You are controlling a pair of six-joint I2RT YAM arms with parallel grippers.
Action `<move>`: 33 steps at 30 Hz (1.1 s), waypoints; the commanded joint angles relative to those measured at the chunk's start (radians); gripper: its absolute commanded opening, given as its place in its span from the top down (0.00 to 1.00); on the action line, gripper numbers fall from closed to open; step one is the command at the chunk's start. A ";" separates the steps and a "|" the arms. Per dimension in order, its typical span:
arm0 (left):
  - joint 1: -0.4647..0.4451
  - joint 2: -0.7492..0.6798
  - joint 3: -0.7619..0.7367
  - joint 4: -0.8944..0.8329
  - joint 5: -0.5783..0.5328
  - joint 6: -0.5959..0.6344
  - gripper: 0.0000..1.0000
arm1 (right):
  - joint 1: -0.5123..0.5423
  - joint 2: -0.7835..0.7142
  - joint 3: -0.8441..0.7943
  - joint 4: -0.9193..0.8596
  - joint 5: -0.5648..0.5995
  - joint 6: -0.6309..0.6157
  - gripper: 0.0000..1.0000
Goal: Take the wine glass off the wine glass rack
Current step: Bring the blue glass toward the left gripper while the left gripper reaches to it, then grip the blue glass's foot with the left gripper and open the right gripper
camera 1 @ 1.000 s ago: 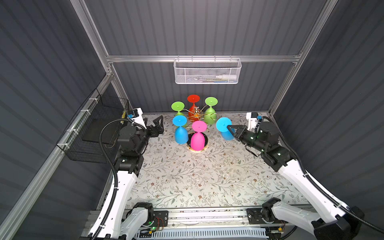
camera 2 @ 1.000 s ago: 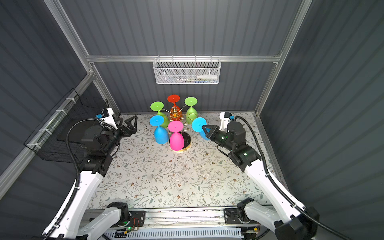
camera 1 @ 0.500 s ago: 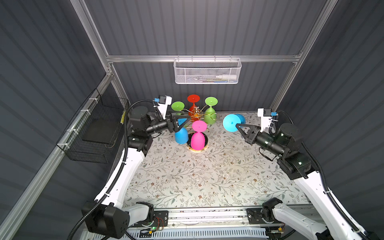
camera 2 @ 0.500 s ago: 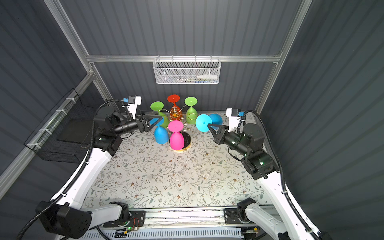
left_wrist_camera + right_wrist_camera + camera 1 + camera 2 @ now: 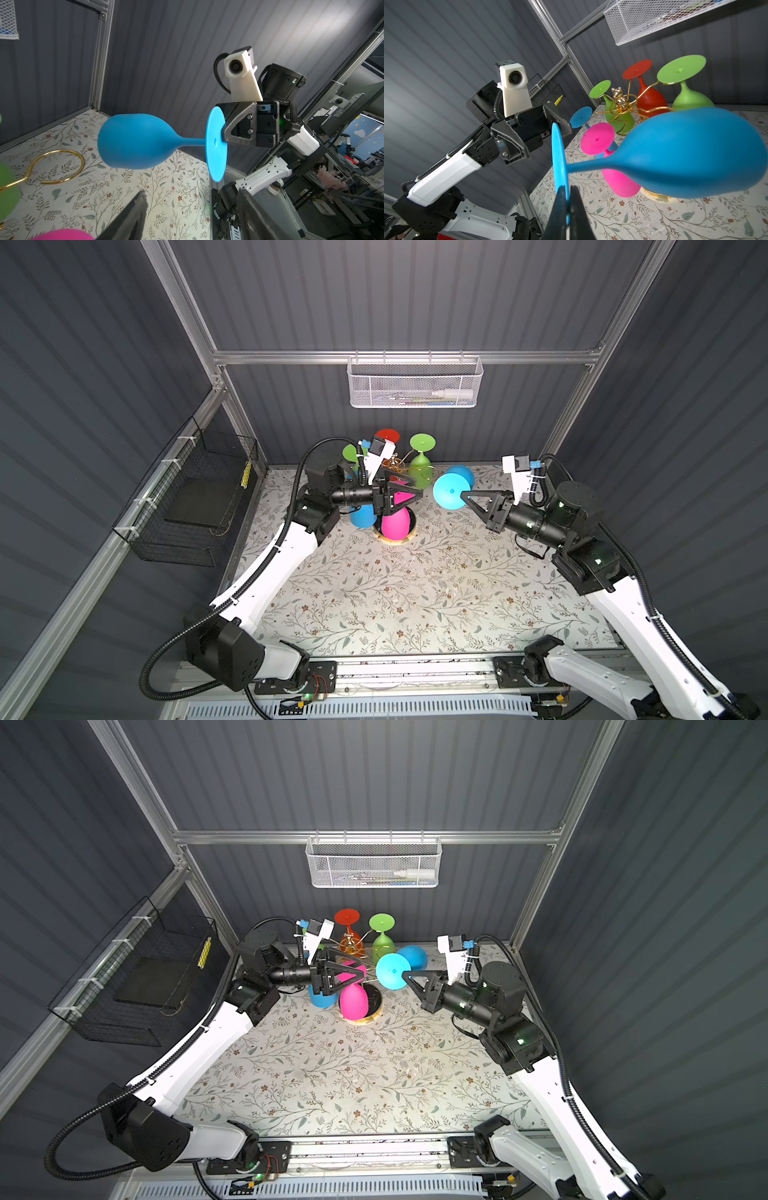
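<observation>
Evidently right pincer [image 5: 466,496] pinches blue wine glass [image 5: 451,489] (its foot); left pincer [image 5: 419,492] spread, masking rack [image 5: 395,465].

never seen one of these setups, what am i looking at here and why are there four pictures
It is a robot with two white arms mounted at the front of a flowered table. Each arm ends in a two-fingered pincer.

Two pictures come from a camera pair overhead that looks down on everything. The other two come from wrist cameras, so each shows the opposite arm up close.

At the back of the table stands a gold wire rack with five coloured glasses hanging upside down.

The right pincer is shut on the foot of a blue glass and holds it sideways, clear of the rack. The left pincer is open and empty, beside the rack.
</observation>
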 commanded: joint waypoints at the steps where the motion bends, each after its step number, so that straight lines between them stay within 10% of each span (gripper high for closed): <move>1: -0.027 0.022 0.044 0.060 0.034 -0.025 0.30 | 0.015 -0.003 0.023 0.047 -0.041 0.000 1.00; 20: -0.113 0.104 0.122 0.086 0.108 -0.057 0.61 | 0.045 0.016 0.029 0.063 -0.023 -0.001 1.00; 29: -0.113 0.115 0.154 0.084 0.059 -0.142 1.00 | 0.049 0.006 0.015 0.043 0.024 -0.020 1.00; 33: -0.113 0.159 0.248 -0.043 0.009 -0.194 1.00 | 0.047 -0.037 -0.013 -0.009 0.132 -0.086 0.59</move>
